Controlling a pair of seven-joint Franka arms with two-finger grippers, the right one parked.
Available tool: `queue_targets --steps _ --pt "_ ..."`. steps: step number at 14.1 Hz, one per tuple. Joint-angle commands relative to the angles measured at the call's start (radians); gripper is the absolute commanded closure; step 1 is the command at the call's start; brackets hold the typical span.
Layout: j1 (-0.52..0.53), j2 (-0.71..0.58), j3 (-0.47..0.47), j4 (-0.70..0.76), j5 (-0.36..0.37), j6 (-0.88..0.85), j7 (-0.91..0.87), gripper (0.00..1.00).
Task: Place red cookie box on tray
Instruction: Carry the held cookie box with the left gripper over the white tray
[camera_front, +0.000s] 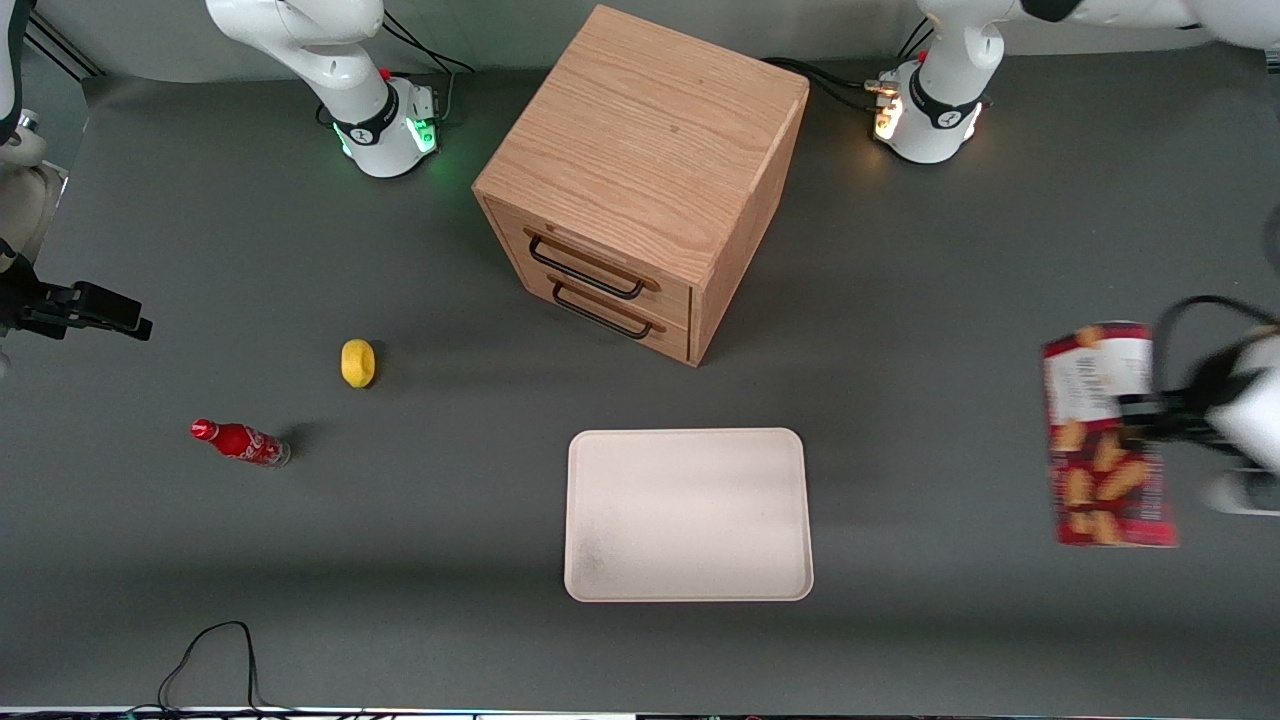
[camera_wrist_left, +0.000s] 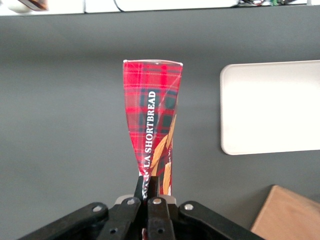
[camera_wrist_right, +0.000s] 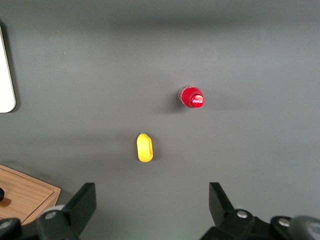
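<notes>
Toward the working arm's end, end effector (camera_wrist_left: 148, 192) clamped on red cookie box (camera_front: 1105, 435), well apart from tray (camera_front: 688, 515).

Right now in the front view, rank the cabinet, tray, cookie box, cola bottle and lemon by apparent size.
1. Wooden cabinet
2. Tray
3. Red cookie box, shut in the gripper, raised nearer the camera
4. Cola bottle
5. Lemon
</notes>
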Motion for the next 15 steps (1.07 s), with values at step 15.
queue_targets --steps 15 --pt "-0.345 0.073 0.024 -0.334 0.105 0.492 -0.462 1.00"
